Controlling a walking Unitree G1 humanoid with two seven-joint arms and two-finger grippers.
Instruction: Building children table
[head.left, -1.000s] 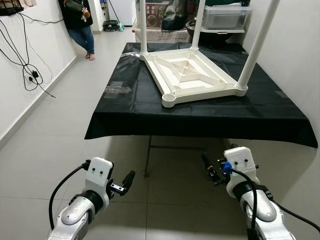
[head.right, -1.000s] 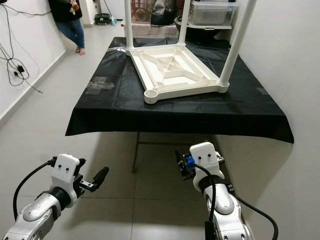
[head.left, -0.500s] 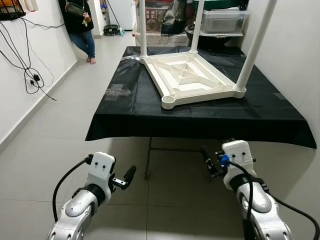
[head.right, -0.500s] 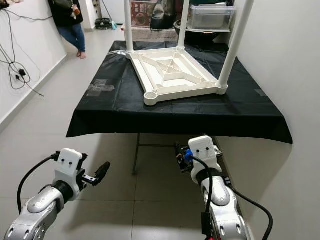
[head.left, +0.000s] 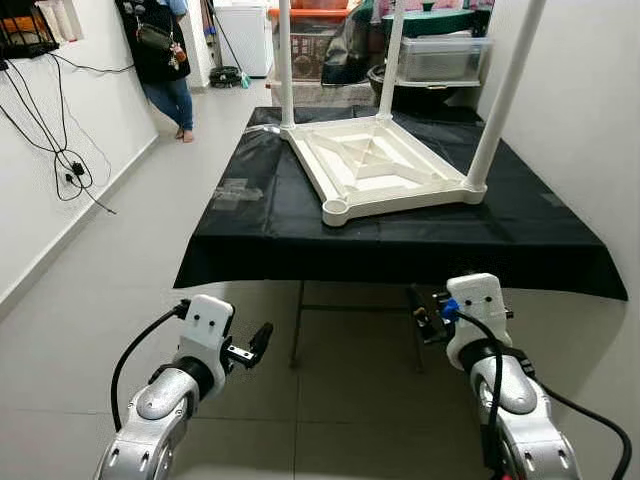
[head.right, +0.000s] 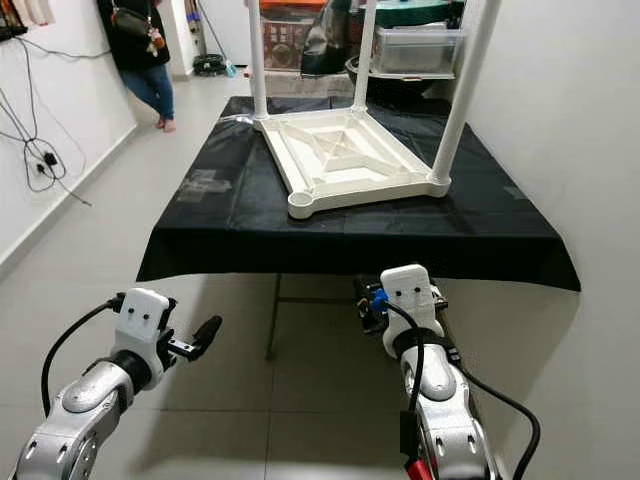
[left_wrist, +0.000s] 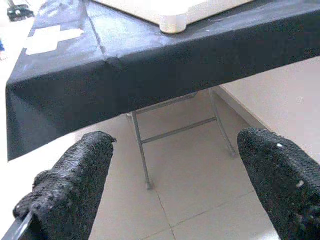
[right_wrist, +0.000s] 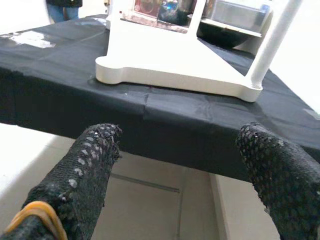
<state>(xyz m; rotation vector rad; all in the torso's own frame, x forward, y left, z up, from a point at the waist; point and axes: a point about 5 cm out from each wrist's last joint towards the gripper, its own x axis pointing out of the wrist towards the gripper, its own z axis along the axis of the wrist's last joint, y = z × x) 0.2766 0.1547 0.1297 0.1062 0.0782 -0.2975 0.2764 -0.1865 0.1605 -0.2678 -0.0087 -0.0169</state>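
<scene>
A white children's table (head.left: 378, 165) lies upside down on a bigger table draped in black cloth (head.left: 260, 225). Three white legs stand up from its corners: back left (head.left: 285, 60), back right (head.left: 392, 50) and front right (head.left: 500, 100). The front left corner socket (head.left: 335, 209) has no leg in it. My left gripper (head.left: 258, 343) is at about table-top height, in front of the cloth's left end, open (left_wrist: 175, 185) and holding nothing. My right gripper (head.left: 420, 312) is in front of the cloth's front edge, a little above table-top height, also open (right_wrist: 180, 170) and holding nothing.
A person (head.left: 160, 50) stands at the far left by the white wall, where cables (head.left: 65, 165) hang. A piece of clear tape (head.left: 238, 190) lies on the cloth. A storage box (head.left: 440, 55) and clutter sit behind the table. A wall runs close on the right.
The whole picture has shifted a little as the camera moved. Both grippers have come up slightly, and the right one now sits nearer the cloth's front edge.
</scene>
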